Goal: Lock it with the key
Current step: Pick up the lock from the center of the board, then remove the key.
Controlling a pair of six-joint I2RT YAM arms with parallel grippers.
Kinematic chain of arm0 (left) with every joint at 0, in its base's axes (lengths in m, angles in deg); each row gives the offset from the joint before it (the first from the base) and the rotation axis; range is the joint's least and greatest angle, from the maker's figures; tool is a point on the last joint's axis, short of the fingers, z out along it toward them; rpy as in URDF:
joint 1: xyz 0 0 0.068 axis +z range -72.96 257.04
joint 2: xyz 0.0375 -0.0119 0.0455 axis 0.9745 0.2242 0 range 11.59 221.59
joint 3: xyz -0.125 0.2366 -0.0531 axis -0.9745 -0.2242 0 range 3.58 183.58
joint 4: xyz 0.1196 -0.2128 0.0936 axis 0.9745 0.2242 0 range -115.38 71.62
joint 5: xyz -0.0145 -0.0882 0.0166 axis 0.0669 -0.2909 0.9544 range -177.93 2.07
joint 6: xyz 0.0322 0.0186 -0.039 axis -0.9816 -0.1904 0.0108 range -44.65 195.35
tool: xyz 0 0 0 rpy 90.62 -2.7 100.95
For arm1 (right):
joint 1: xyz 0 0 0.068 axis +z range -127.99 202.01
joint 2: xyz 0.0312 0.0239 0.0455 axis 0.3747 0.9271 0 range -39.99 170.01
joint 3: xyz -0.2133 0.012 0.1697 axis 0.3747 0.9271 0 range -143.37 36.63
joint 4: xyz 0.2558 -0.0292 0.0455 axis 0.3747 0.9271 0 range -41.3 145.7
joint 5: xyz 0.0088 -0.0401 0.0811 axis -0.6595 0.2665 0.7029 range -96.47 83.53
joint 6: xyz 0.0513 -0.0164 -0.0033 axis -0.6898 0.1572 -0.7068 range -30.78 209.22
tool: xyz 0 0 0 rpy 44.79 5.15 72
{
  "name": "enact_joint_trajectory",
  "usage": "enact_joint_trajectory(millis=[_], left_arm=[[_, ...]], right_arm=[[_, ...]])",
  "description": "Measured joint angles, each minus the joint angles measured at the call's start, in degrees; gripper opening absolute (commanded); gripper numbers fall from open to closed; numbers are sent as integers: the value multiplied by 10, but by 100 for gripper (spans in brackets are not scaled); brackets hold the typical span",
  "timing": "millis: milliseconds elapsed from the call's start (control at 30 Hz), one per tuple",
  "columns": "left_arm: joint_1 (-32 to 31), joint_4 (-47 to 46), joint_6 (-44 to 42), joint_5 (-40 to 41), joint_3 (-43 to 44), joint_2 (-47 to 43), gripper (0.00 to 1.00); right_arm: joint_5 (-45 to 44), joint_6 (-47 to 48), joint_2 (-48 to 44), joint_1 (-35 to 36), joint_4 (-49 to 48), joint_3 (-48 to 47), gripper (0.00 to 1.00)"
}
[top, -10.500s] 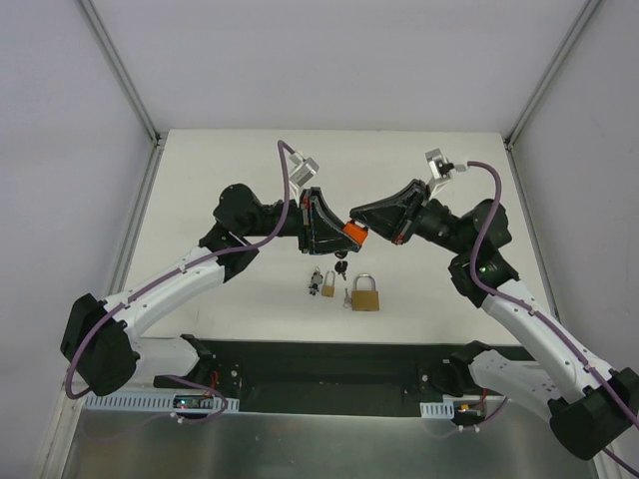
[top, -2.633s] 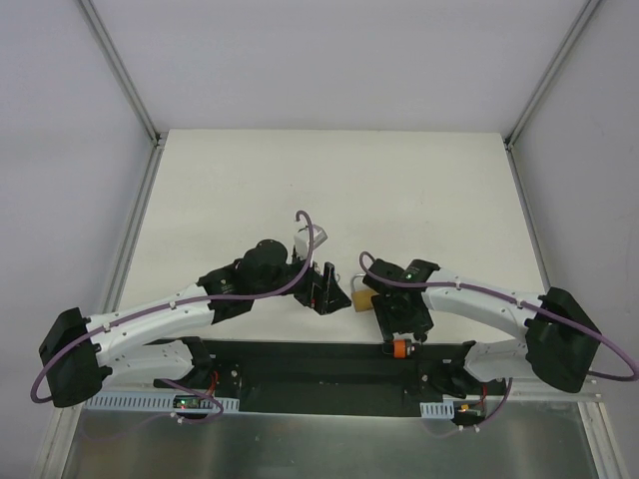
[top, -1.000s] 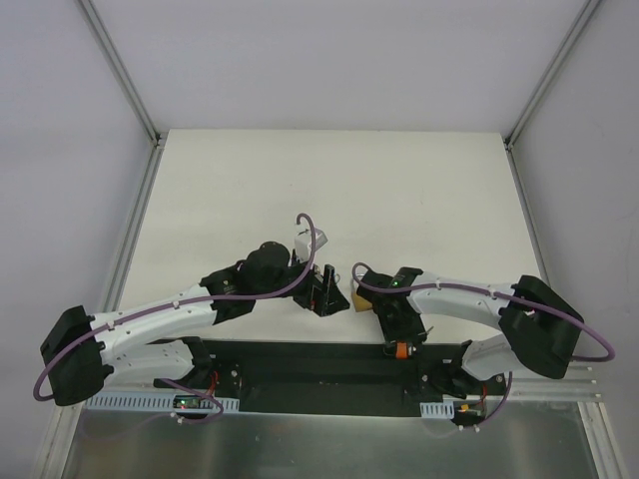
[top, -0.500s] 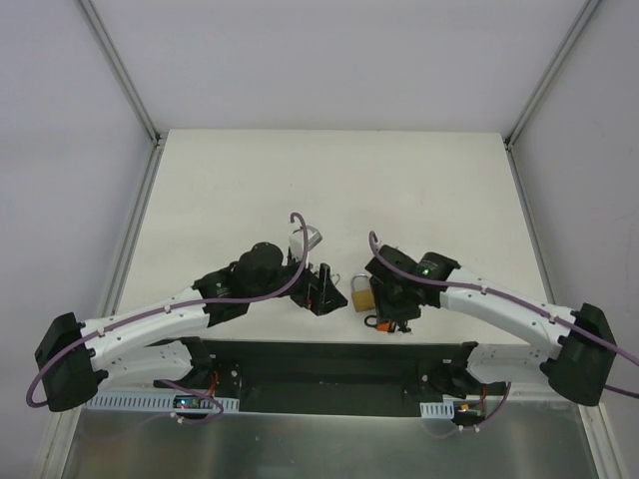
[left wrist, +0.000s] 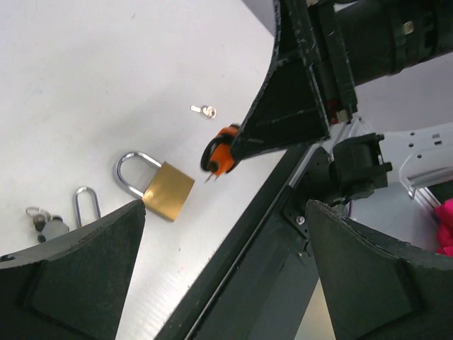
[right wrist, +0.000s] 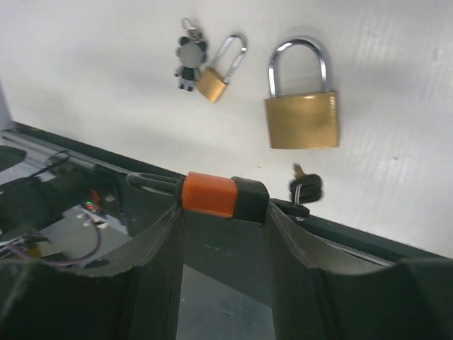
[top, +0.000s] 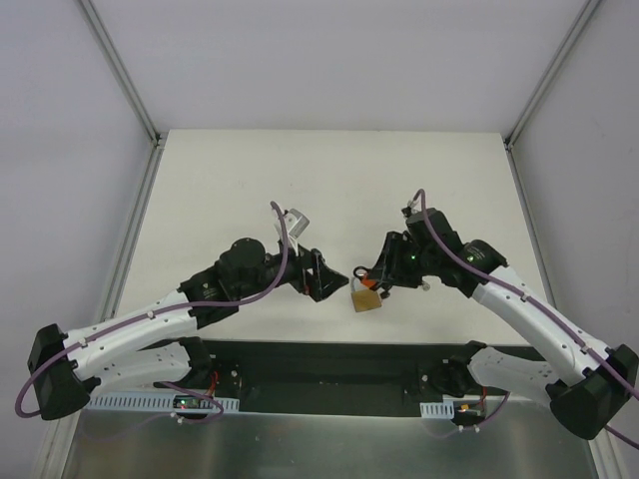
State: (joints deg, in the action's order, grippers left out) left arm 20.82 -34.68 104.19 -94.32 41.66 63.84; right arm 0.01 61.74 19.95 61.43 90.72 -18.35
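My right gripper is shut on an orange-and-black padlock, which lies crosswise between the fingers with its black shackle pointing left. A black-headed key on a ring hangs at the lock's black end. From above, the right gripper hovers just over a large brass padlock lying flat on the table. My left gripper stands open to the left of it, holding nothing. In the left wrist view, the orange padlock sits beyond the wide-apart left gripper.
A small brass padlock and a bear charm lie left of the large brass padlock. A small loose key lies farther out on the white table. The black base rail runs along the near edge.
My right gripper has swung up from the near rail toward the table's middle, carrying the orange padlock. My left gripper has shifted slightly away from the near edge and stays open.
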Motion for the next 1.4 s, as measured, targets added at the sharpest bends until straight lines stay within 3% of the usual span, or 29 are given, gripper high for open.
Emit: enact_joint_trajectory(millis=[167,533,767,1267,1400], left_arm=[[17,-36,-10,-15,42,35,85],[46,-77,-13,-54,96,118,90],[46,-101,-14,-77,103,139,88],[46,-190,-9,-122,119,198,59],[46,-207,-9,-128,121,207,39]], right_arm=[[56,-40,-8,-18,-61,0,1],[110,-126,-46,-70,-162,5,1],[109,-152,-66,-85,-187,5,1],[123,-199,-90,-86,-250,13,1],[131,-206,-91,-86,-262,17,1]])
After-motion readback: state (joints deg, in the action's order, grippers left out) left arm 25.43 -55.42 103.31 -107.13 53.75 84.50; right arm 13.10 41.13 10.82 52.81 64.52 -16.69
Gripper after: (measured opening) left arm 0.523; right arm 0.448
